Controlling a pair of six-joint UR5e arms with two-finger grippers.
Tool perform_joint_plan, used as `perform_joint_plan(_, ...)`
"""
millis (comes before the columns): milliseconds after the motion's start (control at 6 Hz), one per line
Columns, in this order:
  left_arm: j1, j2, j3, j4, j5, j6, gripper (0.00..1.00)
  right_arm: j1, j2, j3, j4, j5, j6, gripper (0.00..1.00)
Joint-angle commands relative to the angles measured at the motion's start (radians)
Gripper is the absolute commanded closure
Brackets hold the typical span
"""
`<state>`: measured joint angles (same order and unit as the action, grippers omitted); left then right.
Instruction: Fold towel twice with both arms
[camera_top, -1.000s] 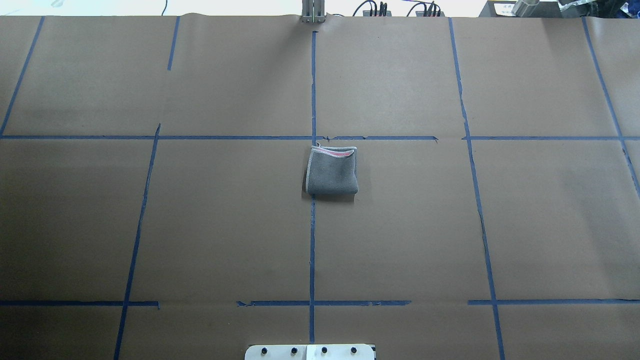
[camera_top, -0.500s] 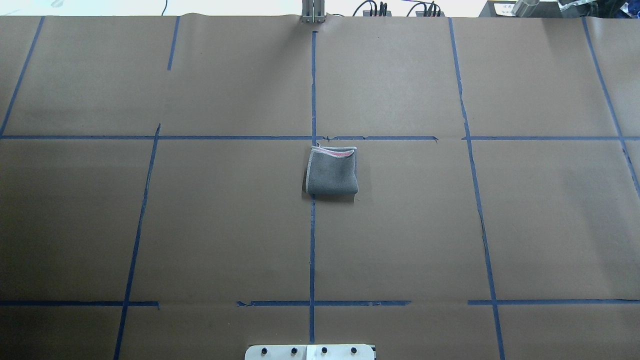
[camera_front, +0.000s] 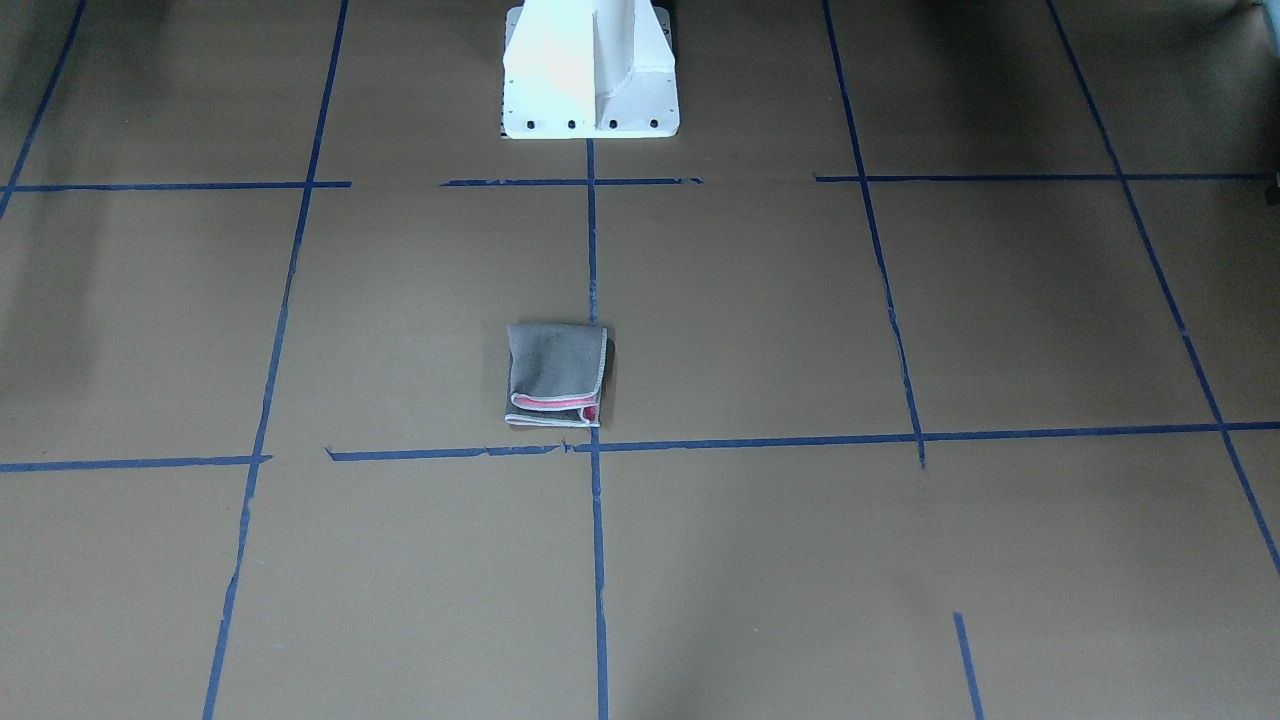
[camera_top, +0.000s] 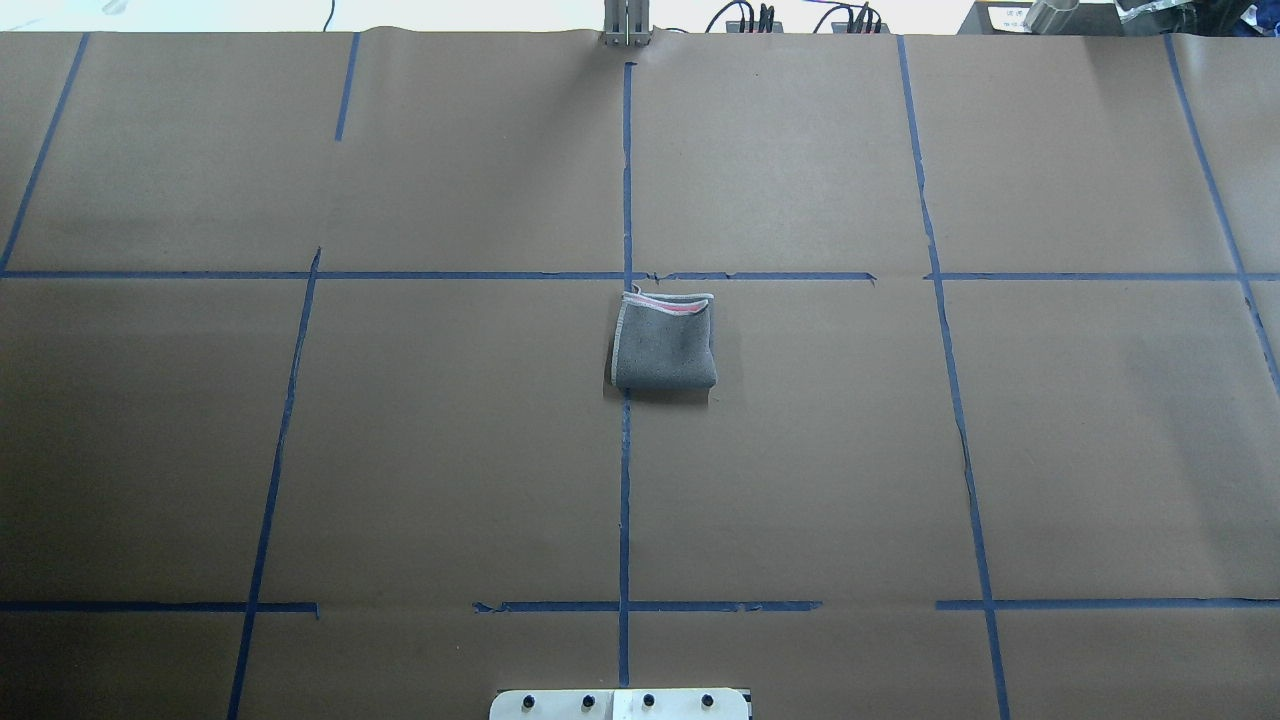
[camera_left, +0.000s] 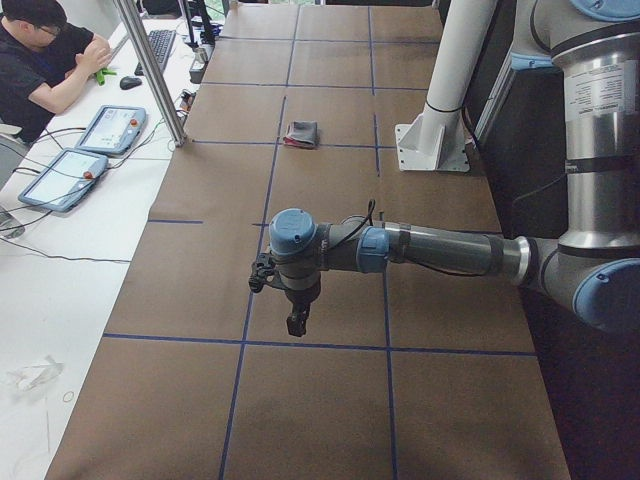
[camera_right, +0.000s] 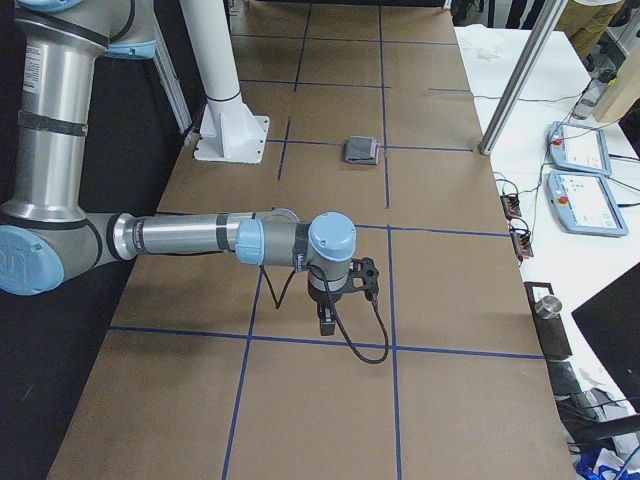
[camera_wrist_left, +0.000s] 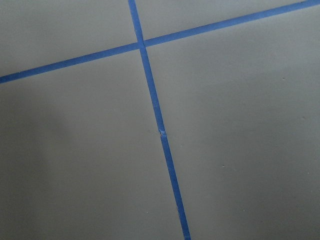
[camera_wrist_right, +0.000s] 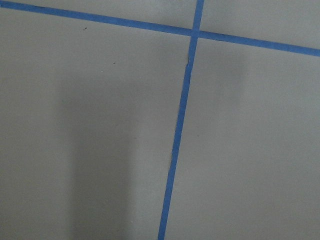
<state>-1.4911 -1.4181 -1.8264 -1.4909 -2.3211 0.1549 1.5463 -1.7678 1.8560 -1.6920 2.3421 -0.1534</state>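
Note:
The towel (camera_top: 664, 344) lies folded into a small grey square near the table's middle, with pink and pale edging showing along its far side. It also shows in the front-facing view (camera_front: 556, 374), the left view (camera_left: 301, 133) and the right view (camera_right: 361, 150). My left gripper (camera_left: 296, 322) hangs over the table's left end, far from the towel. My right gripper (camera_right: 327, 320) hangs over the right end, equally far. Both show only in the side views, so I cannot tell whether they are open or shut.
The table is covered in brown paper (camera_top: 450, 450) with blue tape lines. The white pedestal base (camera_front: 590, 70) stands at the robot's side. A metal post (camera_left: 150, 75) and tablets (camera_left: 110, 130) stand beyond the far edge, where a person (camera_left: 50, 60) sits.

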Motion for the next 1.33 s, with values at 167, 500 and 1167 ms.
perform_joint_plan(167, 0.002, 0.001, 0.004, 0.000, 0.000, 0.000, 0.00, 0.000, -0.001, 0.000, 0.000, 0.003, 0.000, 0.00)
perform_joint_plan(500, 0.002, 0.001, 0.010, -0.002, -0.006, 0.000, 0.00, 0.000, -0.001, -0.001, 0.000, 0.003, -0.002, 0.00)
perform_joint_plan(1167, 0.002, 0.002, 0.005, 0.007, -0.007, 0.000, 0.00, 0.000, -0.001, -0.001, 0.000, 0.003, -0.002, 0.00)
